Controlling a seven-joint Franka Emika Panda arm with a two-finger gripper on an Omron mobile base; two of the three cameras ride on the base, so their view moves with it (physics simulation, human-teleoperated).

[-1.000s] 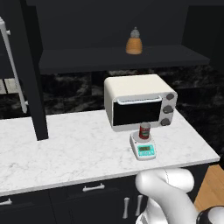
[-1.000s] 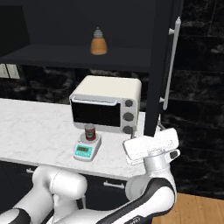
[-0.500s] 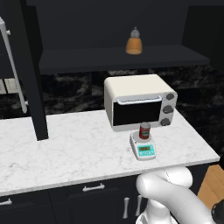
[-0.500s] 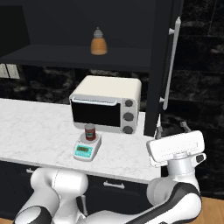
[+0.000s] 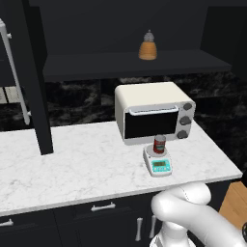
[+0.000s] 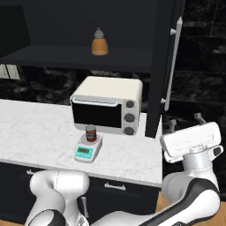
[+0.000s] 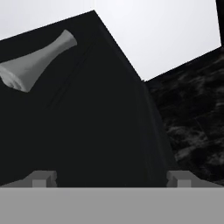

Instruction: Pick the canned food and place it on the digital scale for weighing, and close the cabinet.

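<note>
I see the small red canned food [image 6: 91, 133] on the light-grey digital scale [image 6: 88, 148], well left of my spread, empty jaws beside the open black cabinet door [image 6: 164, 66]; label unreadable.

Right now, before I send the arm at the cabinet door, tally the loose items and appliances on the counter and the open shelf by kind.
canned food: 1, standing on the scale
digital scale: 1, on the counter
toaster oven: 1, on the counter
orange bottle: 1, on the open shelf
Total: 4
</note>
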